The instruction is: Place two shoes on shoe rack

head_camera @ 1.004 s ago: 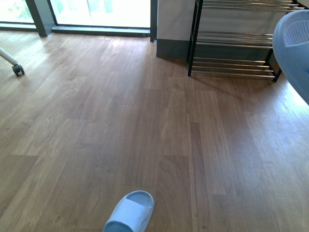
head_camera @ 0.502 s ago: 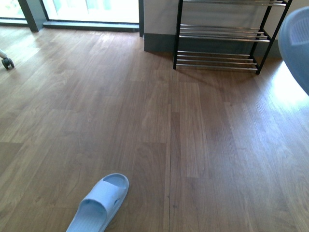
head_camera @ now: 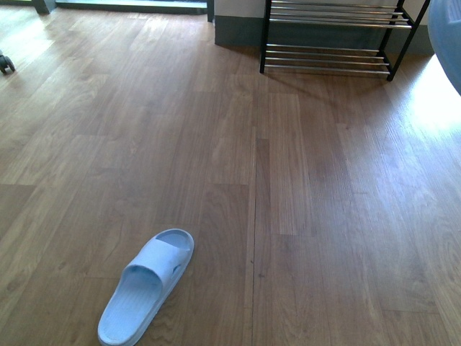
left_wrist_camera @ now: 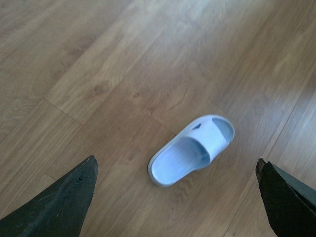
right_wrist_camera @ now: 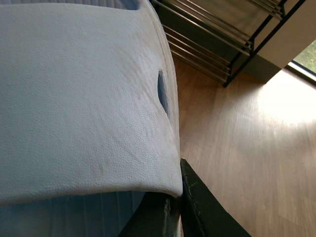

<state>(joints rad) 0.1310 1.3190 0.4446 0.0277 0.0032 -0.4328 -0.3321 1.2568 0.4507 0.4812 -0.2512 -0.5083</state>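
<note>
While over floor slide [left_wrist_camera: 191,150], left pincer [left_wrist_camera: 175,163] wide; right pincer [right_wrist_camera: 178,205] tight on raised slide [right_wrist_camera: 84,98].

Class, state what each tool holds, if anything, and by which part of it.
Right tool grips a pale blue slide at its strap edge. Left tool holds nothing, open above the other slide.

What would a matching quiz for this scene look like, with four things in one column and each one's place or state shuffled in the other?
Things:
1. left-hand slide
2. right-hand slide
3. shoe rack
4. left gripper

Places or states:
A. open and empty
B. by the far wall
C. flat on the wooden floor
D. off the floor, at the right gripper

Pairs: 1-C, 2-D, 3-B, 4-A
</note>
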